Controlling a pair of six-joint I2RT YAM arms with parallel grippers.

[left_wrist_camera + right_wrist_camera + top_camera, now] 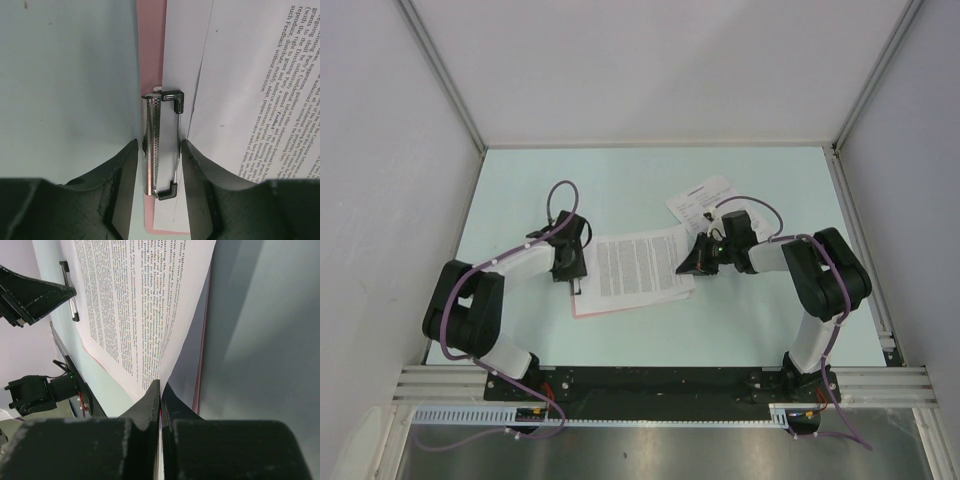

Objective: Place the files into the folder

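Observation:
The pink folder point(595, 308) lies flat mid-table with white printed files point(638, 265) on it. My left gripper point(570, 262) is at the folder's left short edge; in the left wrist view the gripper point(160, 145) has its fingers open on both sides of the metal clip point(152, 150). My right gripper point(692, 262) is shut on the right edge of the top sheet point(135, 305), lifting that edge off the folder point(201, 355). The right gripper point(160, 387) shows only a thin slit between its jaws with paper in it. Another printed sheet point(698, 200) lies loose behind the right gripper.
The pale green table point(620, 180) is boxed in by white walls left, right and behind. A metal rail point(650, 385) with the arm bases runs along the near edge. Purple cables loop over both arms.

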